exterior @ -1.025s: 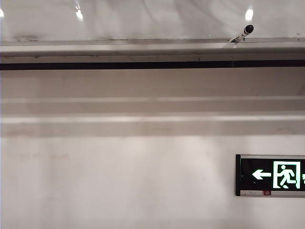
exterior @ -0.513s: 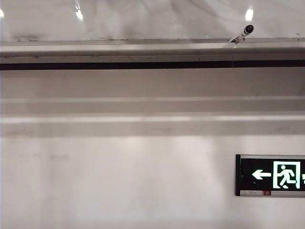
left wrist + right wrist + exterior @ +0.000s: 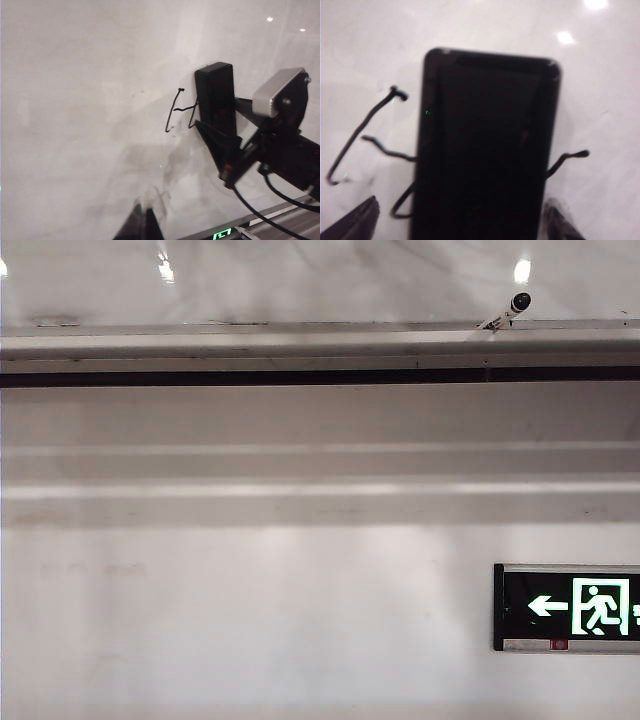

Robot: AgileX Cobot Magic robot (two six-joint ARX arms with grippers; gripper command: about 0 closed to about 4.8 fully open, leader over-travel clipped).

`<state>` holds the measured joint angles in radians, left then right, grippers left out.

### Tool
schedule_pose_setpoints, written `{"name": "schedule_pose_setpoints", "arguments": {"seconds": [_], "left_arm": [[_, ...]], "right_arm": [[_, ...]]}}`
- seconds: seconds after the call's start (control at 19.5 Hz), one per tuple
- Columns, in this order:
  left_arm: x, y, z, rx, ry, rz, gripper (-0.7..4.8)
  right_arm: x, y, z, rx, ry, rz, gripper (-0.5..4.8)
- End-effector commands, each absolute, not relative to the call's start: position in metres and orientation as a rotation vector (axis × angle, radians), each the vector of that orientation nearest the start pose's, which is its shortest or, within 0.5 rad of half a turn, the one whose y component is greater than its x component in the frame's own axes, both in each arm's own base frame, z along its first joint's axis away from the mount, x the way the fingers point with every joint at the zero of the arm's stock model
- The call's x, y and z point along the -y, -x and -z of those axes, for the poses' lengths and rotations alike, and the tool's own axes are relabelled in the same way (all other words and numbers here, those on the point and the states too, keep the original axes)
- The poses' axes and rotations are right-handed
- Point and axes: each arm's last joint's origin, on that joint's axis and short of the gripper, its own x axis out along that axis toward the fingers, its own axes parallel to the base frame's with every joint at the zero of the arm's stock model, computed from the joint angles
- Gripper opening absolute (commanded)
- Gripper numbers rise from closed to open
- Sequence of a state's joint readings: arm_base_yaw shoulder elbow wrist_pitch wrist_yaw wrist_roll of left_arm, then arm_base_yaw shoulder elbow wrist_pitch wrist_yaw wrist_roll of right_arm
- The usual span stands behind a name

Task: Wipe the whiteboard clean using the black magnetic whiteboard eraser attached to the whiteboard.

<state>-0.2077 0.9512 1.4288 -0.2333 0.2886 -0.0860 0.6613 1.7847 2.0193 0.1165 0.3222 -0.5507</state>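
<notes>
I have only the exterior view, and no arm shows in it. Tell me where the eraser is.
Observer: The black eraser is stuck flat on the whiteboard, lying over some thin black pen marks.
Operator: Report the right claw.
Observer: The right claw is open, with one finger on each side of the eraser. I cannot tell whether either finger touches it.
Operator: Now the left claw.
Observer: The left claw is shut on nothing and points at the board, off to one side of the eraser.
</notes>
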Motion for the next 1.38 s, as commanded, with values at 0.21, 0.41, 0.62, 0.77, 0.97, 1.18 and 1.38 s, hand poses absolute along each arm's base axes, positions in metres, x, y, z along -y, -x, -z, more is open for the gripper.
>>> {"name": "schedule_pose_setpoints", "arguments": {"seconds": [0.21,0.41,0.62,0.77,0.97,1.18,1.38], "left_arm": [[0.039,-0.143,-0.51,0.243,0.087,0.512,-0.05],[0.05,-0.153,-0.517,0.303,0.194,0.598,-0.05],[0.089,-0.182,-0.513,0.332,0.271,0.725,1.49],[0.128,-0.206,-0.505,0.366,0.34,0.746,4.77],[0.174,-0.235,-0.496,0.364,0.395,0.717,4.79],[0.175,-0.237,-0.508,0.402,0.37,0.67,4.79],[0.146,-0.202,-0.53,0.478,0.233,0.544,-0.06]], "right_arm": [[-0.215,-0.242,-0.558,0.471,0.307,-0.29,4.41],[-0.173,-0.186,-0.598,0.59,0.213,-0.271,0.42],[-0.136,-0.158,-0.618,0.648,0.157,-0.163,-0.01],[-0.123,-0.15,-0.623,0.667,0.162,-0.132,-0.01],[-0.124,-0.152,-0.619,0.623,0.199,-0.146,-0.01],[-0.145,-0.171,-0.607,0.607,0.266,-0.259,0.0],[-0.17,-0.217,-0.585,0.576,0.345,-0.343,0.02]]}}
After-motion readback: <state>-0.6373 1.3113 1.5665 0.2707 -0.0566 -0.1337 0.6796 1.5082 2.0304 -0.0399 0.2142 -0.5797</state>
